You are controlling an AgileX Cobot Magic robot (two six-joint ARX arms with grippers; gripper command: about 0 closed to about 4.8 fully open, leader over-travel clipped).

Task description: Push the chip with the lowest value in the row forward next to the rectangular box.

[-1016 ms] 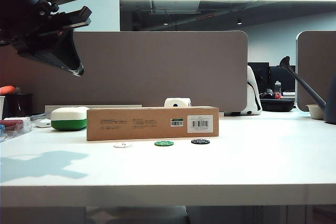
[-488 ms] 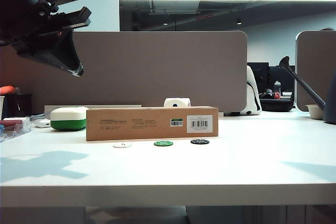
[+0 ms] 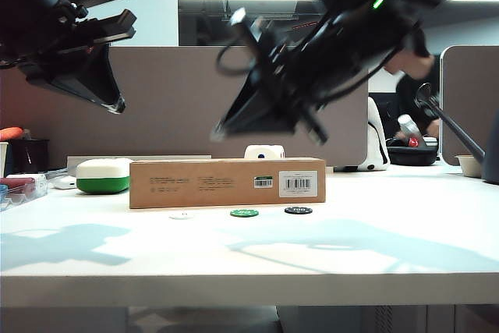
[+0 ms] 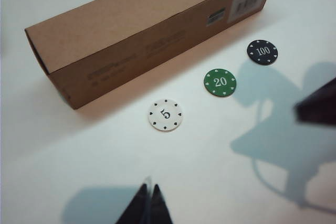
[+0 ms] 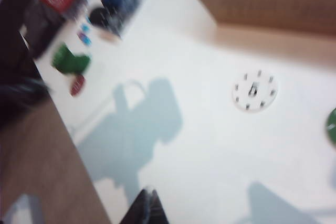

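Three chips form the row in front of the rectangular box: a white chip marked 5, a green one marked 20 and a black one marked 100. The left wrist view shows the white chip a short gap away from the brown box. My left gripper hangs shut high at the left, holding nothing; its tips are well off the chips. My right gripper, blurred, hovers shut and empty above the box. The right wrist view shows the white chip ahead of its tips.
A white-and-green rounded case lies left of the box, with a small white object behind it. Clutter sits at the table's left edge. A dark watering can stands at the far right. A partition wall backs the table.
My right arm has swung into the exterior view from the right and now reaches over the box. The left arm, box and chips have stayed put.
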